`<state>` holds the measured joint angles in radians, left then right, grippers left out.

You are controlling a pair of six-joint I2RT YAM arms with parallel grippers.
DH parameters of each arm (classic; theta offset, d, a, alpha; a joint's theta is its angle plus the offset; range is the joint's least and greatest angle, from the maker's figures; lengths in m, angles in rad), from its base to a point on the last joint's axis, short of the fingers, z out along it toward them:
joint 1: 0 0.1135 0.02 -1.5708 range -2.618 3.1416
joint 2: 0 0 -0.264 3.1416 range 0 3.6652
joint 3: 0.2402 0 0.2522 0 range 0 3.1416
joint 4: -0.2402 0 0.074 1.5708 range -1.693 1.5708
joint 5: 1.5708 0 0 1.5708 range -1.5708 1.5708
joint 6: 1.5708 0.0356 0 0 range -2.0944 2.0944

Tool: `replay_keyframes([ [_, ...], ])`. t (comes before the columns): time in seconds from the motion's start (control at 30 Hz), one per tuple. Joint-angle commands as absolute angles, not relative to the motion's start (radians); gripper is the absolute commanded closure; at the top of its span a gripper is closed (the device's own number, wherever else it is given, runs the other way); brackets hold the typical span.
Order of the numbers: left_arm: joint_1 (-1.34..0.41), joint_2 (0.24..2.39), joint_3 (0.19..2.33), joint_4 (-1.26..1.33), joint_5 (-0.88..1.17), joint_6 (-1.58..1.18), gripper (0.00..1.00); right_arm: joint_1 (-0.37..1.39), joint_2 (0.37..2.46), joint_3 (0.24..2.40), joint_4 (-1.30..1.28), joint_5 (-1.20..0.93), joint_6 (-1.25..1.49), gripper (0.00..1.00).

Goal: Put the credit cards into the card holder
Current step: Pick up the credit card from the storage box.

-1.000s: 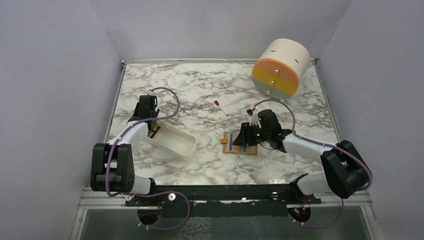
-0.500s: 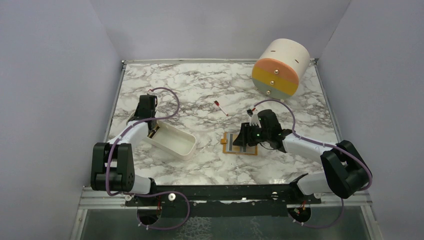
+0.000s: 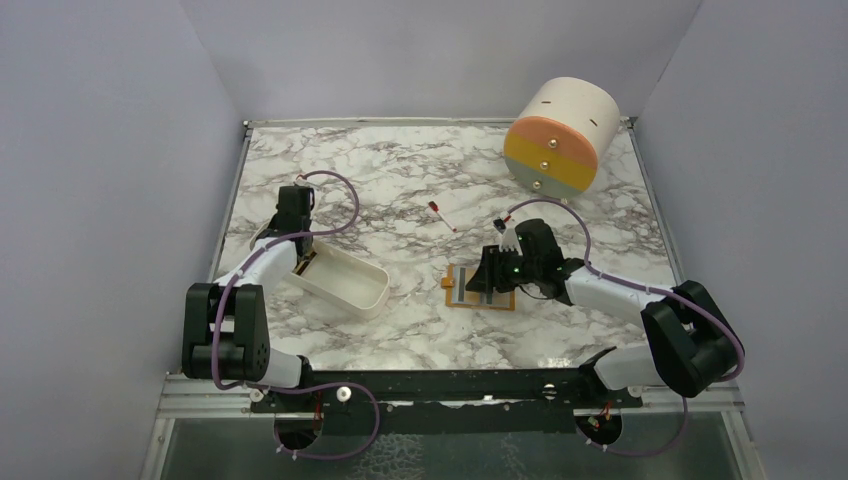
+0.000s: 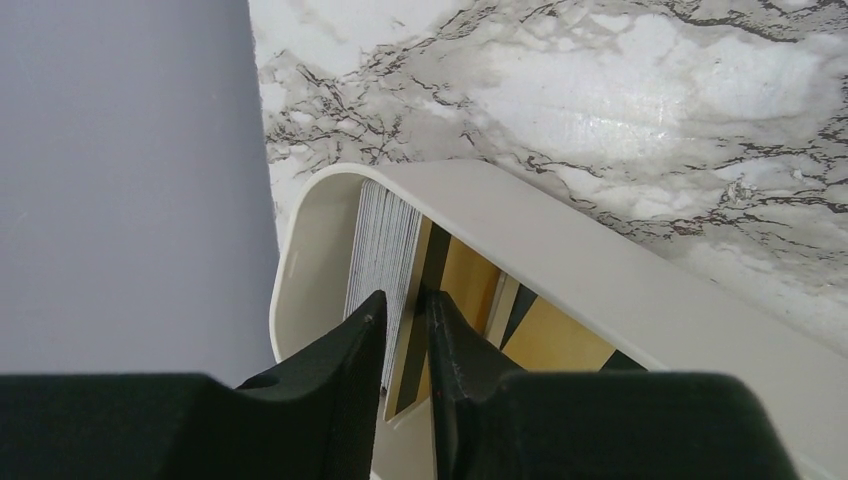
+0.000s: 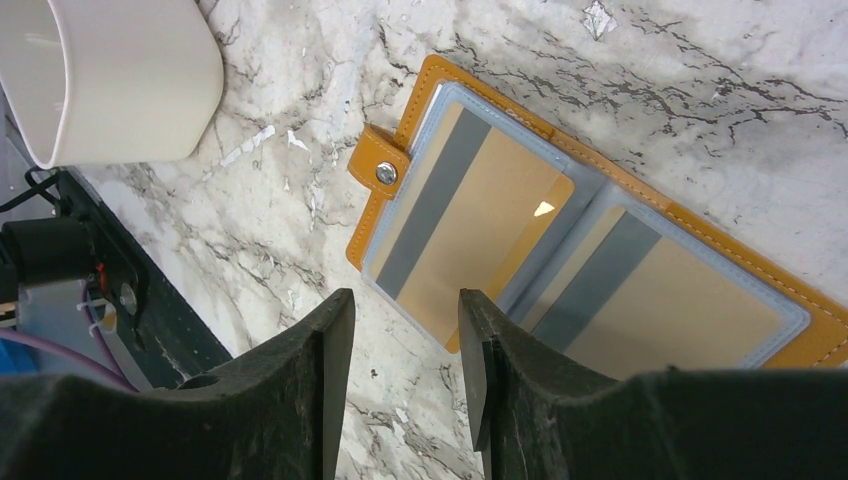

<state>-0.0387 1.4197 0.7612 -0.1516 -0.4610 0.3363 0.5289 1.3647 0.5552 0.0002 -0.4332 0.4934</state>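
Left jaws have narrowed around a golden-orange credit card (image 4: 412, 320) in the white oblong tray (image 4: 560, 215); pinch unconfirmed, extraction pending. Right jaws spread.

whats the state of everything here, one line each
left gripper: inside the white tray, jaws narrow around the edge of upright cards, grip unclear
right gripper: open, empty, above the card holder
card holder: lying open, a card showing in each half
credit cards: standing on edge in the tray
white tray: upright on the table
drum: on its side
red-and-white stick: lying flat
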Motion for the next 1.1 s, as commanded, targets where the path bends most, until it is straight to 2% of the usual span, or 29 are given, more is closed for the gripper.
replay_keyframes([
  [0.0,-0.031,1.422,0.798,-0.178,-0.474,0.342,0.81,0.531,1.34,0.561,-0.008,-0.422,0.479,0.57],
  [0.13,-0.031,1.412,0.797,-0.204,-0.455,0.318,0.99,0.531,1.332,0.556,-0.011,-0.431,0.477,0.57],
  [0.17,-0.032,1.407,0.794,-0.205,-0.444,0.314,1.0,0.531,1.328,0.554,-0.014,-0.431,0.477,0.57],
  [0.5,-0.031,1.304,0.845,-0.343,-0.294,0.172,1.0,0.531,1.252,0.568,-0.091,-0.406,0.475,0.57],
  [0.77,-0.031,1.193,0.891,-0.409,-0.263,0.006,1.0,0.529,1.216,0.605,-0.215,-0.248,0.46,0.57],
  [1.07,-0.031,1.167,1.033,-0.509,-0.071,-0.117,1.0,0.517,1.26,0.686,-0.324,-0.147,0.489,0.57],
])
